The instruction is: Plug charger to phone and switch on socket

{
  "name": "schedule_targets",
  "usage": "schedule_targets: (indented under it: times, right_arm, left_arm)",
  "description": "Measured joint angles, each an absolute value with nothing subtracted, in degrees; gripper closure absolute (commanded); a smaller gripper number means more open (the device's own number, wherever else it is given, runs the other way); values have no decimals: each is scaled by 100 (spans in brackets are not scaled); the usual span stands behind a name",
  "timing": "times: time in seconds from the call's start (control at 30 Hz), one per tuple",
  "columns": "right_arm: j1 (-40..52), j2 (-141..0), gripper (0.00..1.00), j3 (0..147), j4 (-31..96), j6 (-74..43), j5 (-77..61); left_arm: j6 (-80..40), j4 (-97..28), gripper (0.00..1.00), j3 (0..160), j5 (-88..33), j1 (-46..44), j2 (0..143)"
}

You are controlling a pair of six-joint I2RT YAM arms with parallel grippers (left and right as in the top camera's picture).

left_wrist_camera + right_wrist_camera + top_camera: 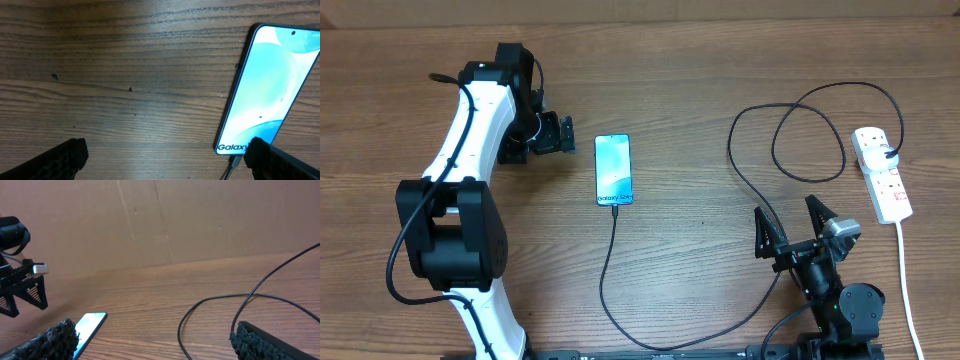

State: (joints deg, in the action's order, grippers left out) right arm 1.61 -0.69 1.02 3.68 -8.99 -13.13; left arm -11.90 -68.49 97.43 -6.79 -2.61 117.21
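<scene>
The phone point(613, 170) lies face up mid-table, screen lit blue and white; it also shows in the left wrist view point(270, 85) and the right wrist view point(89, 326). The thin black charger cable point(620, 300) is plugged into the phone's near end, loops along the front and runs up to the socket. The socket point(882, 173), a white power strip, lies at the far right with a white plug in it. My left gripper point(560, 133) is open and empty, just left of the phone. My right gripper point(790, 225) is open and empty near the front, left of the socket.
The socket's thick white cord point(905, 280) runs down to the front edge at right. The charger cable makes wide loops point(800, 140) between phone and socket. A cardboard wall point(160, 220) stands behind the wooden table.
</scene>
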Motion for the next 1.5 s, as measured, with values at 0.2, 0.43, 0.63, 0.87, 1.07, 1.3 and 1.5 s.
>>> schedule_targets:
  times: [0.2,0.43,0.63,0.87,1.07,1.3,1.5]
  right_arm:
    - [161,-69,0,102,368,-899,-1313]
    - [158,-69,0,102,370,-899,-1313]
    - [161,-69,0,102,370,-899,-1310]
    - [158,-69,0,102,370,-899,-1310]
    - [161,-69,0,102,370,-899,-1313]
    - [161,-69,0,102,368,-897,-1313]
    - [161,-64,0,102,379,-899,-1313]
  left_arm:
    - [-1190,-6849,0,9743,-679,-261,11723]
    - [-1190,-6847,0,9743,-287,-261,11710]
    - [-1188,-6770,0,9743,8,-261,11257]
    - [-1142,-7238,0,9743,311,-261,10182]
    - [-1142,-7242,0,9743,390,-261,9618]
    - [-1140,-5616,0,8792,110,-259,8694]
    - [-1144,-3487,0,6512,-403,-261,8025]
